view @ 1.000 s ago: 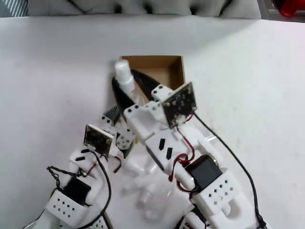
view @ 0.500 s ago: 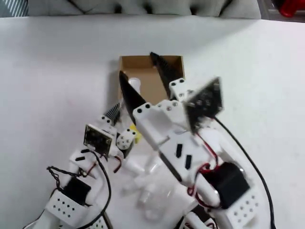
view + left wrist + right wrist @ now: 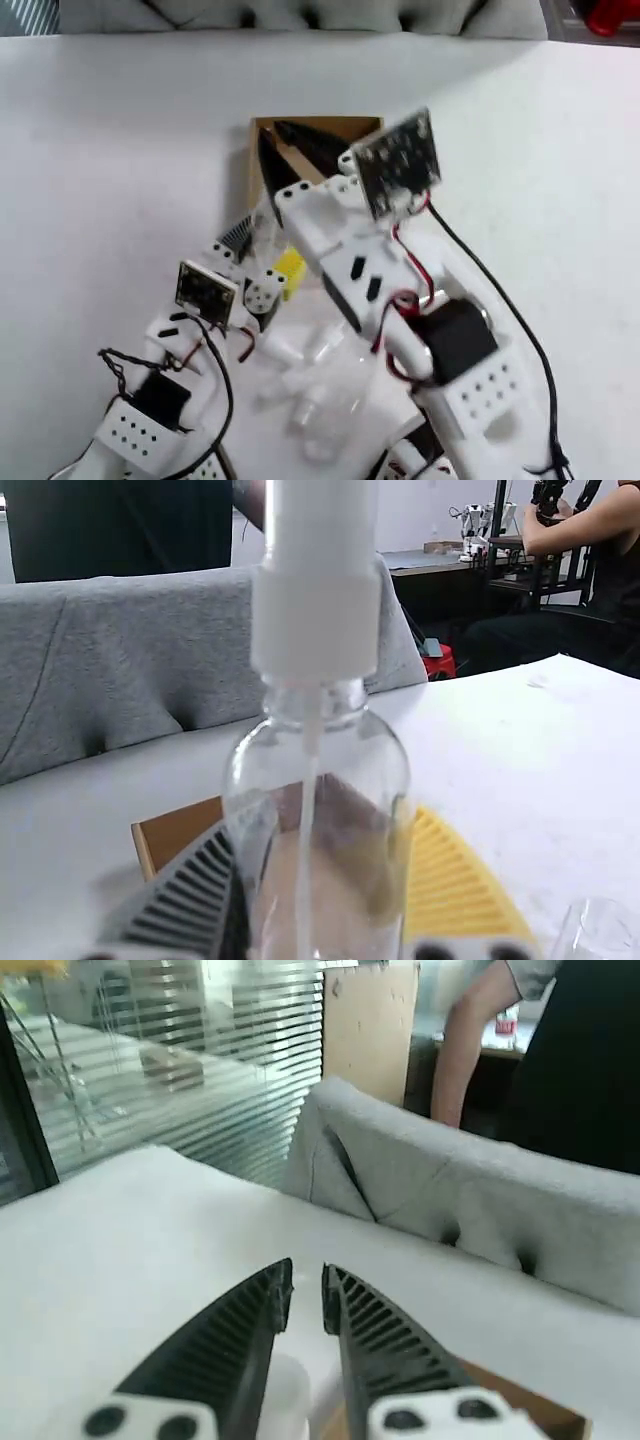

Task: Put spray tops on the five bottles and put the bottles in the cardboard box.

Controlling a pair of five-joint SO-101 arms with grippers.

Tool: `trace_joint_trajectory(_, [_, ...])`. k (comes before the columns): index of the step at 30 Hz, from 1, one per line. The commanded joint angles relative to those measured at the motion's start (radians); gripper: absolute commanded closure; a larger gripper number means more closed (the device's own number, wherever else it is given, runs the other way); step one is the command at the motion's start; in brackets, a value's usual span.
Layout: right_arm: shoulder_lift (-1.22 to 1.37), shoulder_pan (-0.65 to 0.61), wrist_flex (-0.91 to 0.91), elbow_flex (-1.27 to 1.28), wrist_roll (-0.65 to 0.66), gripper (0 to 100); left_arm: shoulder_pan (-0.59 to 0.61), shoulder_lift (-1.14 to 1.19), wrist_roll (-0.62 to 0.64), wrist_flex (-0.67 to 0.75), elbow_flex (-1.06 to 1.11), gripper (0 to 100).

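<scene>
A clear bottle with a white spray top stands upright in my left gripper. That gripper is shut on it, one grey and one yellow finger on its sides. It sits just in front of the cardboard box. My right gripper hangs over the box's left side, its black fingertips only a narrow gap apart and holding nothing. A bit of the white top shows below them.
Several clear bottles lie on the table between the two arm bases, and one bottle's rim shows beside the left gripper. The box edge lies behind the held bottle. A grey sofa runs along the table's far side.
One second ago the right gripper was around the spray top. It then opened wide over the box, turned at the wrist, and has now drawn its fingers nearly together. The left arm stayed put.
</scene>
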State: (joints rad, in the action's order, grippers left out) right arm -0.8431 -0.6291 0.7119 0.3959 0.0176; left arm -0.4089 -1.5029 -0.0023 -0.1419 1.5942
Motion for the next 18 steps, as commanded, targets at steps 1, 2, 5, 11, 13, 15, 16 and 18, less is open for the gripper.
trace_joint_trajectory(1, [0.019, 0.016, 0.105, -0.051, 0.0, 98.4, 0.007, -0.021, 0.008, -0.009, -0.012, 98])
trace_joint_trajectory(2, [0.019, 0.004, 0.117, -0.051, 0.0, 98.4, 0.007, -0.021, 0.008, -0.009, -0.012, 98])
trace_joint_trajectory(5, [0.013, -0.004, 0.119, -0.058, 0.0, 98.4, 0.007, -0.021, 0.008, -0.009, -0.012, 98])
trace_joint_trajectory(11, [-0.019, -0.001, 0.051, -0.172, 0.002, 97.9, 0.007, -0.021, 0.008, -0.009, -0.011, 98])
trace_joint_trajectory(13, [-0.047, -0.001, 0.051, -0.204, 0.002, 97.8, 0.007, -0.021, 0.008, -0.009, -0.011, 98])
trace_joint_trajectory(15, [-0.076, 0.024, 0.058, -0.209, 0.002, 98.1, 0.008, -0.021, 0.009, -0.011, -0.011, 98])
trace_joint_trajectory(16, [-0.088, 0.044, 0.07, -0.207, 0.002, 98.1, 0.008, -0.021, 0.012, -0.011, -0.011, 98])
trace_joint_trajectory(18, [-0.111, 0.082, 0.119, -0.207, 0.002, 98.1, 0.008, -0.021, 0.015, -0.011, -0.017, 98])
